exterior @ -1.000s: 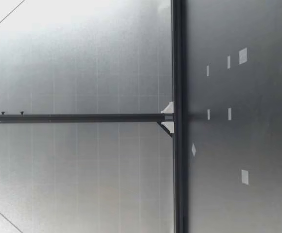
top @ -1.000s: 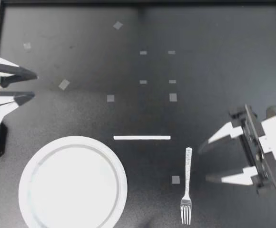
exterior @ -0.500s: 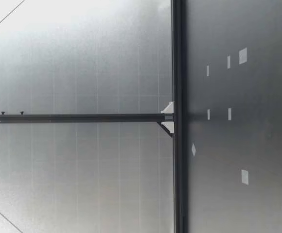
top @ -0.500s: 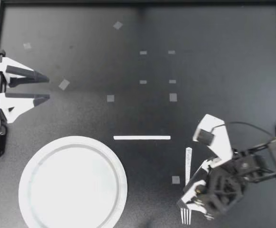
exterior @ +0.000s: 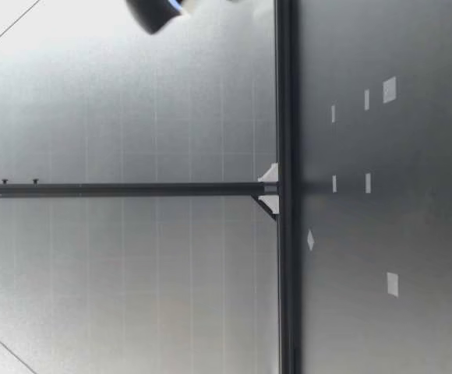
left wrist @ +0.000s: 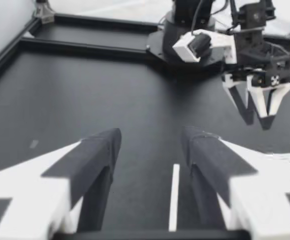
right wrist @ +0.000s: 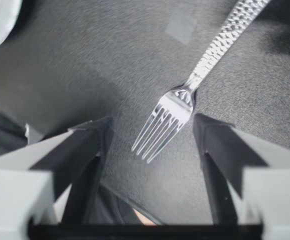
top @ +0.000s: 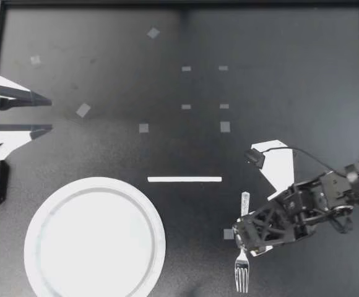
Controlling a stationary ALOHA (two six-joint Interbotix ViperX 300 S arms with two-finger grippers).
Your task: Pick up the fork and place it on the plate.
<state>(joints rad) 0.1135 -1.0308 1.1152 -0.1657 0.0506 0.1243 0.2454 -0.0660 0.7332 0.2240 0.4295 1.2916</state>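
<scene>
One fork [top: 242,275], flat on table [top: 278,93] toward its right edge; right hand [top: 246,238] spread, straddling the tines without contact. One white plate [top: 95,238] toward left edge; left hand [top: 48,114] spread.

We can read no words, numbers or brand marks in any of the views. The only sign-like things are two white square markers [left wrist: 275,79] on the black body of our right gripper [top: 244,238]. They show in the left wrist view, above that gripper's fingers [left wrist: 257,117], with a dark pattern too small to make out.
</scene>
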